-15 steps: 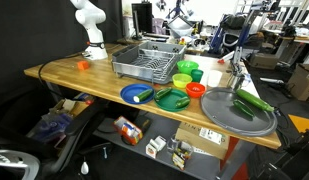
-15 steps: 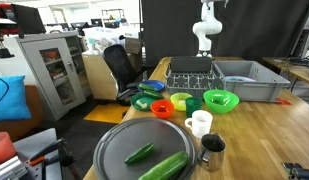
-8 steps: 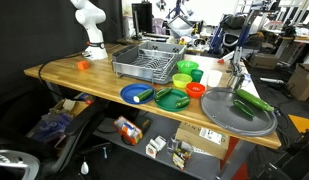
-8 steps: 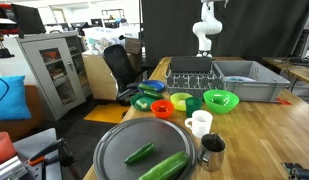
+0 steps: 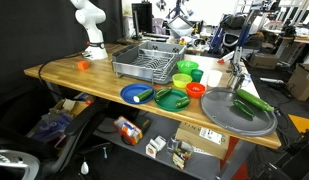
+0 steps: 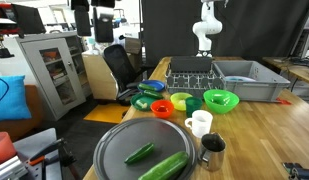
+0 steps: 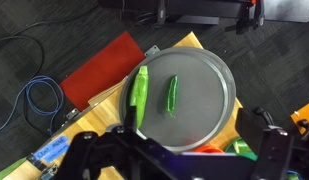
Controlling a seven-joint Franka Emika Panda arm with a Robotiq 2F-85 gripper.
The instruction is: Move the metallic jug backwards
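The metallic jug (image 6: 212, 150) is small and silvery. It stands upright on the wooden table beside the round grey tray (image 6: 119, 150), in front of a white mug (image 6: 199, 123). In an exterior view it shows as a small silvery shape (image 5: 237, 70) behind the tray (image 5: 224, 112). My gripper (image 7: 194, 150) hangs high above the tray (image 7: 209, 60), jaws wide open and empty. The jug is out of the wrist view. A dark shape at the top of an exterior view (image 6: 94, 18) looks like my arm.
Two green cucumber-like vegetables (image 7: 140, 95) lie on the tray. Green bowls (image 6: 220, 99), an orange bowl (image 6: 163, 108), a blue plate (image 5: 136, 93) and a grey dish rack (image 5: 149, 58) stand further along the table. A white robot arm (image 6: 206, 25) is at the far end.
A dark shape, seemingly my arm, has come into the top of an exterior view. The jug and other objects have not moved.
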